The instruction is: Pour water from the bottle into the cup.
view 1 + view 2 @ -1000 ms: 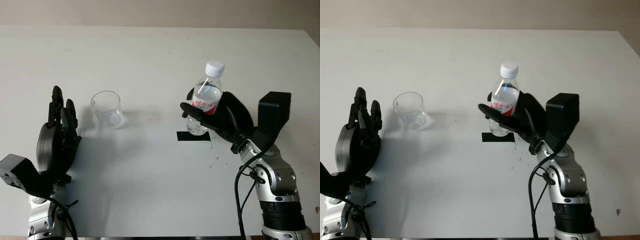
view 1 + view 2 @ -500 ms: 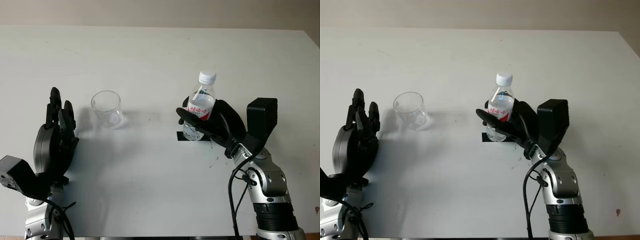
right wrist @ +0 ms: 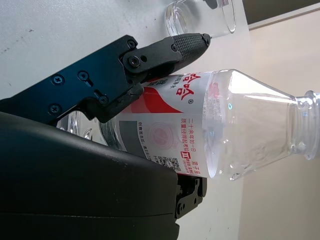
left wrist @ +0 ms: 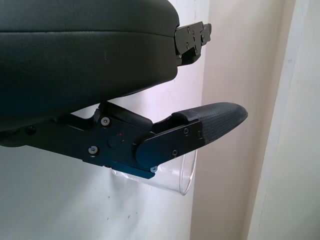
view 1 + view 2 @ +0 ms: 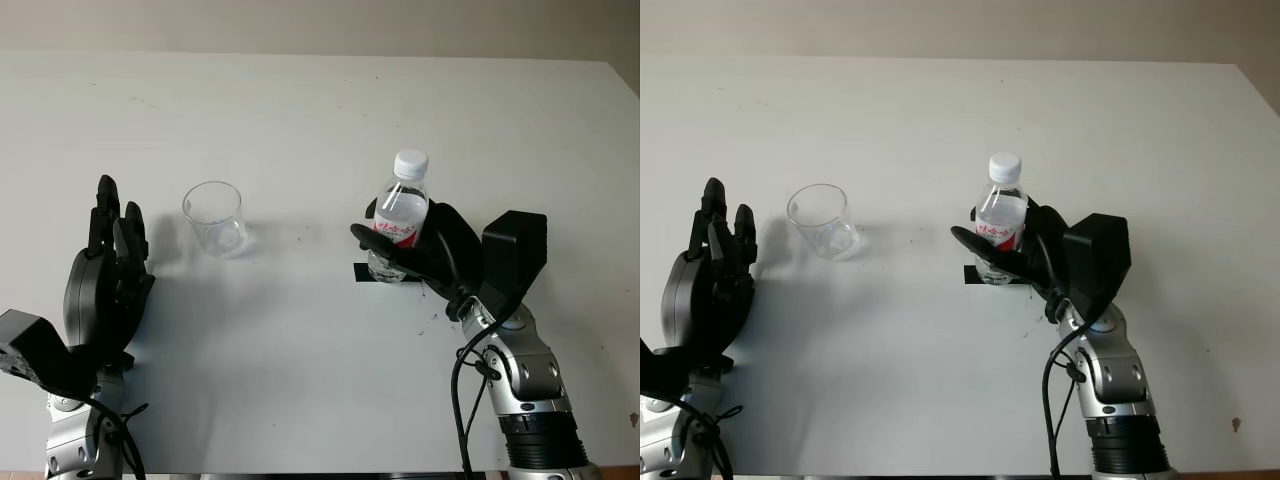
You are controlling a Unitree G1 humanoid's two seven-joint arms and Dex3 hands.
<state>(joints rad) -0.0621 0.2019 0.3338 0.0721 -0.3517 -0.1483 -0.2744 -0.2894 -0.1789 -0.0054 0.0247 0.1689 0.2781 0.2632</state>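
bottle [image 5: 401, 212] upright on black tape mark [image 5: 360, 273], right of cup [image 5: 213, 218], cap on | right hand [image 5: 432, 250] wraps its label band | we judge thin plastic, light, crushable: grip mid-body, gently | left hand [image 5: 104, 290] open, left of cup

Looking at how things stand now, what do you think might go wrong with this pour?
1. The clear plastic water bottle in the right hand still wears its white cap, so nothing would pour if tipped.
2. The clear plastic cup stands apart from the bottle and looks light; a long carry risks a miss.
3. The open left hand beside the cup isn't steadying it.
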